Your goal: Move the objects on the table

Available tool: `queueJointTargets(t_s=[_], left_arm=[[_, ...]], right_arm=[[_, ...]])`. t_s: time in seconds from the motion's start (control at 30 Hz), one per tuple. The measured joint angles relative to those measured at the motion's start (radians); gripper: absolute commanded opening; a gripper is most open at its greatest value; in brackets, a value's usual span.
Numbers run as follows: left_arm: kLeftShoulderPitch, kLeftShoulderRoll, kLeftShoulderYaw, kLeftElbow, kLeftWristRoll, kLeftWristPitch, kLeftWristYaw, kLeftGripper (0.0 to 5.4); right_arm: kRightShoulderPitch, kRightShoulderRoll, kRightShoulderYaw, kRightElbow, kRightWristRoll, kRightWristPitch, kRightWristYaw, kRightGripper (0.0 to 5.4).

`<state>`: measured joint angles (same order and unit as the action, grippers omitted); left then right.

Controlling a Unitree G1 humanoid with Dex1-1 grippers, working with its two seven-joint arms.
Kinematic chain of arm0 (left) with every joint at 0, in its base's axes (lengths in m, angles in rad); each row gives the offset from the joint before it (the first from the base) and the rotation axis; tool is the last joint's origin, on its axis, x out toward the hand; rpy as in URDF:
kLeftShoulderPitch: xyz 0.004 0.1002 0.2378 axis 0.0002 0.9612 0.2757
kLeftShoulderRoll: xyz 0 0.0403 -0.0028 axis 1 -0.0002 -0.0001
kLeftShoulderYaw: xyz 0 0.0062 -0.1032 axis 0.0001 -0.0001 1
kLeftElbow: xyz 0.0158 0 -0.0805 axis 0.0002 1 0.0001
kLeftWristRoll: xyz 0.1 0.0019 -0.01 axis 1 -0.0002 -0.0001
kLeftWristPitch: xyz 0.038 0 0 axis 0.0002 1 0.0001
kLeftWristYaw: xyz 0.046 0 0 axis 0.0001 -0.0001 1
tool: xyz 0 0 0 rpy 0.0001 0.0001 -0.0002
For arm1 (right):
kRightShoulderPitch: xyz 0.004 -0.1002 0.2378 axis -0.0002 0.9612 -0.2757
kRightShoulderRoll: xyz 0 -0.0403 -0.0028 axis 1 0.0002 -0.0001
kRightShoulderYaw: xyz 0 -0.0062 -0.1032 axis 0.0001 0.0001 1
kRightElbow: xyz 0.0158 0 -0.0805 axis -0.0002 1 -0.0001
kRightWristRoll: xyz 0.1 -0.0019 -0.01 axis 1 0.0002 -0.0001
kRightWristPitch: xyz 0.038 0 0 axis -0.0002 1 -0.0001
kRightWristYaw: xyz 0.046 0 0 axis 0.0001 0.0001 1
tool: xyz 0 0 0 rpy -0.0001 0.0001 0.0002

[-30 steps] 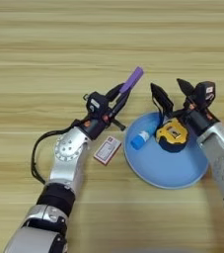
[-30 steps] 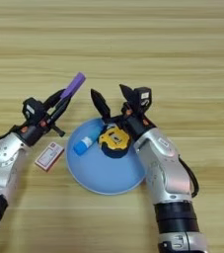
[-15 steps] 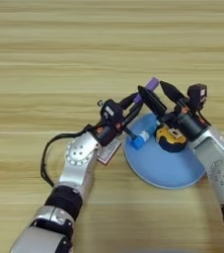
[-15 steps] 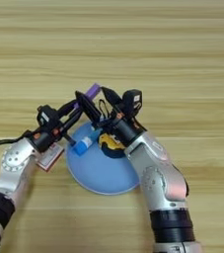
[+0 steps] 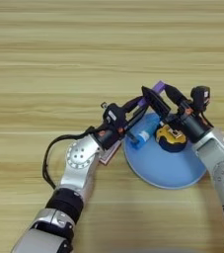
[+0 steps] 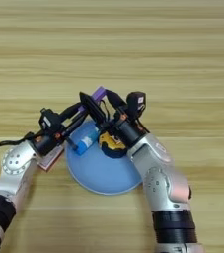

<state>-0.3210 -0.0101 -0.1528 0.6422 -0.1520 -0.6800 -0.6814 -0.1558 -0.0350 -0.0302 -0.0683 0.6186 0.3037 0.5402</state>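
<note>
Nearest me, my left arm comes in from the lower left, and my right arm from the lower right.

Blue plate (image 5: 158,173): large, round, on the wood-grain table (image 5: 59,64), between the two arms.

Red-and-white box (image 5: 111,150): small, flat, on the table just beside the plate's left rim, mostly hidden under my left wrist.

Blue-and-white tube (image 5: 142,137): lying tilted on the plate's left part.

Tape measure (image 5: 170,139): yellow and black, on the plate's upper part, right of the tube, directly below my right gripper.

Left gripper (image 5: 142,105): over the plate's upper left edge, its black fingers clamped on the lower end of the purple bar (image 5: 155,89). The bar is off the table, slanting up and to the right, its far end sticking out above both grippers.

Right gripper (image 5: 159,97): over the plate's upper rim, fingers spread apart, one on each side of the bar's upper portion. I cannot tell whether they touch it.

Farther back: bare planks only.
</note>
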Motion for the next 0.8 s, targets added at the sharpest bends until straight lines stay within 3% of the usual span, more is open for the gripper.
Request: queueJointTargets(t_s=[0.8], left_arm=[[0.007, -0.006, 0.018, -0.029, -0.045, -0.002, -0.014, 0.72]], right_arm=[[-0.023, 0.015, -0.024, 0.043, 0.011, 0.002, -0.003, 5.40]])
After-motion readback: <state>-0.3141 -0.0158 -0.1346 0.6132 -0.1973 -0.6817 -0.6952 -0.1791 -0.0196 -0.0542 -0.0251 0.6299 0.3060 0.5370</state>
